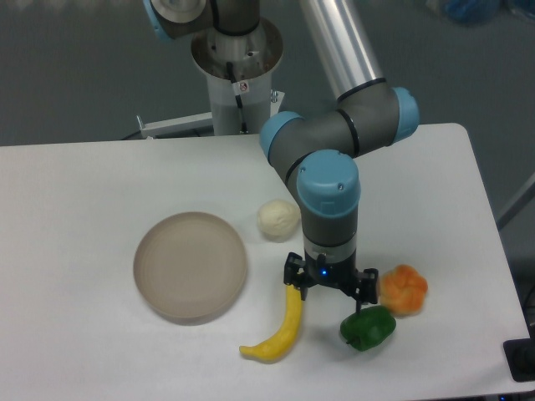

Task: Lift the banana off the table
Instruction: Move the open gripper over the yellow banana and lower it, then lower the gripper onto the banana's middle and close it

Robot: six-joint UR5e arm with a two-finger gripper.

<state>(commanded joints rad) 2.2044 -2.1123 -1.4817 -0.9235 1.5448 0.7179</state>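
Observation:
The bright yellow banana (280,332) lies curved on the white table (84,209), near the front edge and right of the plate. My gripper (328,286) hangs just right of the banana's upper end, its fingers (292,276) spread open with nothing between them. Whether the left finger and the banana's top tip touch I cannot tell.
A round beige-grey plate (191,266) sits left of the banana. A cream pear (277,219) lies behind it, partly hidden by the arm. A green pepper (368,327) and an orange pepper (404,289) lie to the right of the gripper.

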